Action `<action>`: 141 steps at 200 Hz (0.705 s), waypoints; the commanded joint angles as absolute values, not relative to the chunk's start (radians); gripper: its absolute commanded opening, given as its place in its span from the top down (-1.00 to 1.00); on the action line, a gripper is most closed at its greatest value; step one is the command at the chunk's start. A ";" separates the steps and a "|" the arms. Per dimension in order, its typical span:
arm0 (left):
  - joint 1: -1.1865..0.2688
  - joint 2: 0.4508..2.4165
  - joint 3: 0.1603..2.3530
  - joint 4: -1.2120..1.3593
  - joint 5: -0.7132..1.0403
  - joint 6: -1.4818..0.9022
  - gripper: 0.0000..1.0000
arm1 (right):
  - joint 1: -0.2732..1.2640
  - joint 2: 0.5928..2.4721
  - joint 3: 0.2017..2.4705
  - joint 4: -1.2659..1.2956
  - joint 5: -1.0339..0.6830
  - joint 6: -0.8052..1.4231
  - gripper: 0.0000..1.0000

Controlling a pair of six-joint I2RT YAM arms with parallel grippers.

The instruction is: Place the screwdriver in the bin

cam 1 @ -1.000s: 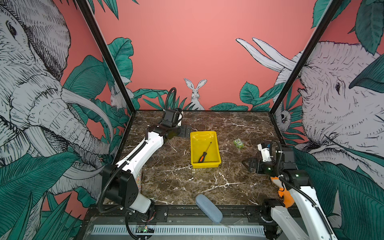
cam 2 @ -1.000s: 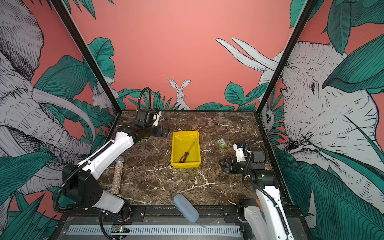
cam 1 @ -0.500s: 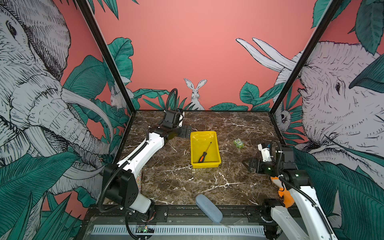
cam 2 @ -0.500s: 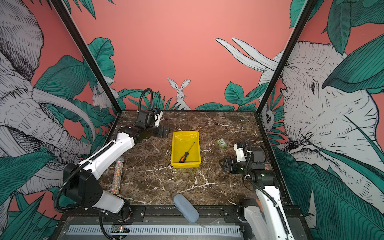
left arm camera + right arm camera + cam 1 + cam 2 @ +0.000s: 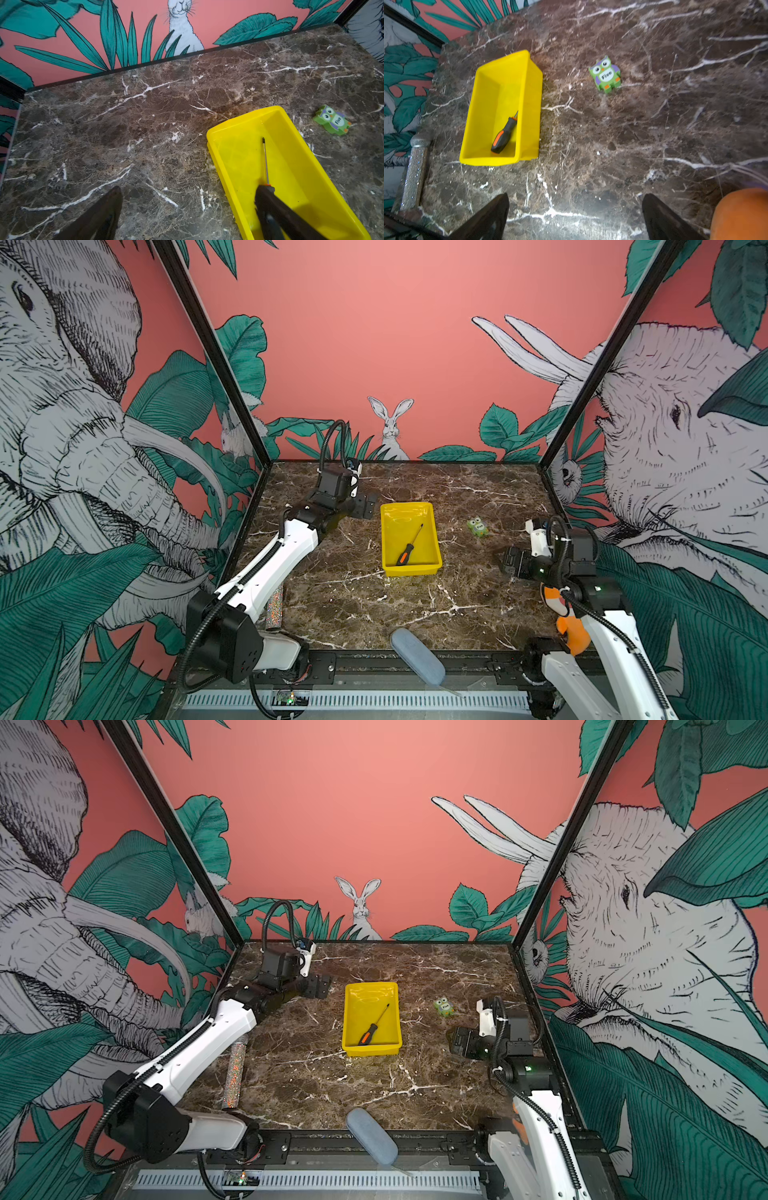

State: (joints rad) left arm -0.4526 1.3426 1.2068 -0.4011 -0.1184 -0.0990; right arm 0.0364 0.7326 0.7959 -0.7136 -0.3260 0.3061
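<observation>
Your screwdriver (image 5: pixel 409 545) lies in the bin (image 5: pixel 411 571), so retreat: left gripper (image 5: pixel 365 506) at its ten o'clock, right gripper (image 5: pixel 510 560) at three, both gaping, empty.

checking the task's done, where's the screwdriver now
In a top view the small black-and-orange screwdriver lies inside the shallow yellow plastic bin, mid-table.

This looks like a robot lab booth, not a home. White and black robot arms are fixed at the edge of a dark marble table (image 5: pixel 374 614): the left arm (image 5: pixel 270 568) at 7 o'clock, the right arm (image 5: pixel 606 626) at 5 o'clock. Pink walls with black posts (image 5: pixel 216 364) close it in, painted with elephants (image 5: pixel 75 448), leaves, and a rabbit (image 5: pixel 391 427) at 12 o'clock.
</observation>
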 commanded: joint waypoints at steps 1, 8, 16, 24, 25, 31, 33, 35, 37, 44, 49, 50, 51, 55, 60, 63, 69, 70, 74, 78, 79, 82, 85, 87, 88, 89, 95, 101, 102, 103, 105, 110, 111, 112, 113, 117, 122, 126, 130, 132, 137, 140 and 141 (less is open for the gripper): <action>-0.450 1.267 1.191 -0.355 -0.220 -0.089 -0.99 | 0.034 0.754 0.822 -0.528 -0.246 0.354 -0.98; -0.450 1.245 1.175 -0.348 -0.243 -0.091 -0.99 | 0.034 0.773 0.829 -0.502 -0.228 0.365 -0.98; -0.450 1.219 1.148 -0.330 -0.261 -0.081 -0.99 | 0.033 0.799 0.840 -0.480 -0.210 0.370 -0.99; -0.449 1.196 1.120 -0.307 -0.280 -0.058 -0.99 | 0.033 0.825 0.849 -0.456 -0.202 0.365 -0.99; -0.450 1.194 1.118 -0.305 -0.281 -0.056 -0.99 | 0.034 0.828 0.851 -0.453 -0.201 0.365 -0.98; -0.450 1.181 1.102 -0.303 -0.299 -0.049 -0.99 | 0.034 0.851 0.855 -0.435 -0.198 0.354 -0.98; -0.450 1.178 1.096 -0.299 -0.305 -0.043 -0.99 | 0.034 0.857 0.858 -0.431 -0.197 0.351 -0.99; -0.450 1.175 1.089 -0.293 -0.310 -0.036 -0.99 | 0.034 0.865 0.860 -0.427 -0.195 0.347 -0.99; -0.450 1.172 1.082 -0.286 -0.315 -0.027 -0.99 | 0.034 0.870 0.862 -0.423 -0.195 0.343 -0.99; -0.448 1.162 1.064 -0.277 -0.335 -0.009 -0.99 | 0.034 0.893 0.870 -0.410 -0.190 0.330 -0.99; -0.444 1.156 1.051 -0.275 -0.347 -0.002 -0.99 | 0.034 0.906 0.874 -0.401 -0.188 0.320 -0.98; -0.445 1.155 1.049 -0.276 -0.350 0.000 -0.99 | 0.034 0.909 0.876 -0.399 -0.188 0.319 -0.98; -0.444 1.153 1.047 -0.276 -0.353 0.000 -0.99 | 0.034 0.911 0.876 -0.397 -0.189 0.316 -0.98; -0.439 1.148 1.040 -0.279 -0.359 0.000 -0.99 | 0.034 0.922 0.878 -0.390 -0.192 0.305 -0.98; -0.431 1.141 1.031 -0.285 -0.355 0.004 -0.99 | 0.033 0.933 0.880 -0.380 -0.199 0.290 -0.98; -0.426 1.137 1.027 -0.286 -0.345 0.006 -0.99 | 0.034 0.939 0.880 -0.373 -0.205 0.282 -0.98; -0.409 1.129 1.015 -0.283 -0.318 0.019 -1.00 | 0.034 0.949 0.881 -0.366 -0.208 0.275 -0.98; -0.406 1.128 1.012 -0.282 -0.314 0.022 -1.00 | 0.034 0.951 0.880 -0.366 -0.208 0.275 -0.98; -0.393 1.121 1.002 -0.274 -0.292 0.036 -0.99 | 0.034 0.956 0.874 -0.361 -0.207 0.276 -0.98; -0.381 1.115 0.987 -0.260 -0.267 0.055 -0.99 | 0.034 0.960 0.865 -0.351 -0.202 0.286 -0.99; -0.378 1.114 0.984 -0.256 -0.263 0.061 -0.99 | 0.034 0.961 0.862 -0.347 -0.199 0.288 -0.99; -0.369 1.109 0.972 -0.243 -0.254 0.069 -0.99 | 0.034 0.962 0.853 -0.334 -0.193 0.292 -0.99; -0.360 1.105 0.959 -0.231 -0.254 0.070 -0.99 | 0.033 0.962 0.843 -0.313 -0.187 0.294 -0.98; -0.353 1.102 0.951 -0.225 -0.254 0.071 -0.99 | 0.033 0.962 0.834 -0.297 -0.185 0.294 -0.98; -0.350 1.100 0.947 -0.222 -0.256 0.070 -0.99 | 0.032 0.961 0.832 -0.289 -0.185 0.294 -0.98; -0.347 1.098 0.943 -0.219 -0.257 0.070 -0.99 | 0.033 0.961 0.826 -0.281 -0.184 0.295 -0.99; -0.325 1.088 0.921 -0.200 -0.262 0.060 -0.99 | 0.034 0.955 0.797 -0.232 -0.192 0.288 -0.98; -0.297 1.078 0.893 -0.174 -0.242 0.054 -0.99 | 0.034 0.946 0.769 -0.186 -0.207 0.277 -0.99; -0.294 1.077 0.888 -0.167 -0.235 0.054 -0.99 | 0.034 0.944 0.764 -0.177 -0.211 0.274 -0.98; -0.288 1.075 0.886 -0.162 -0.228 0.055 -0.99 | 0.034 0.942 0.760 -0.168 -0.214 0.272 -0.98; -0.276 1.072 0.876 -0.150 -0.212 0.055 -0.99 | 0.034 0.938 0.751 -0.151 -0.221 0.267 -0.98; -0.244 1.065 0.852 -0.115 -0.164 0.058 -0.99 | 0.033 0.928 0.728 -0.111 -0.230 0.256 -0.98; -0.239 1.064 0.846 -0.111 -0.154 0.058 -0.99 | 0.034 0.925 0.723 -0.103 -0.232 0.254 -0.98; -0.232 1.063 0.841 -0.102 -0.144 0.059 -0.99 | 0.034 0.923 0.719 -0.095 -0.232 0.252 -0.99; -0.226 1.062 0.835 -0.093 -0.133 0.060 -0.99 | 0.034 0.920 0.715 -0.087 -0.233 0.249 -0.98; -0.201 1.058 0.814 -0.059 -0.093 0.060 -0.99 | 0.033 0.909 0.695 -0.057 -0.234 0.242 -0.98; -0.169 1.055 0.785 -0.011 -0.049 0.057 -0.99 | 0.034 0.895 0.673 -0.025 -0.231 0.231 -0.98; -0.146 1.054 0.762 0.031 -0.028 0.047 -0.99 | 0.034 0.884 0.655 -0.001 -0.224 0.221 -0.99; -0.126 1.053 0.741 0.067 -0.020 0.028 -0.99 | 0.033 0.873 0.637 0.023 -0.211 0.213 -0.99; -0.116 1.053 0.733 0.082 -0.018 0.018 -0.99 | 0.033 0.869 0.630 0.035 -0.204 0.211 -0.98; -0.093 1.052 0.714 0.110 -0.018 -0.011 -0.99 | 0.034 0.861 0.613 0.056 -0.178 0.207 -0.99; -0.078 1.052 0.702 0.126 -0.016 -0.025 -0.99 | 0.033 0.857 0.604 0.063 -0.161 0.204 -0.98; -0.073 1.052 0.698 0.132 -0.015 -0.029 -0.99 | 0.034 0.857 0.603 0.065 -0.155 0.203 -0.98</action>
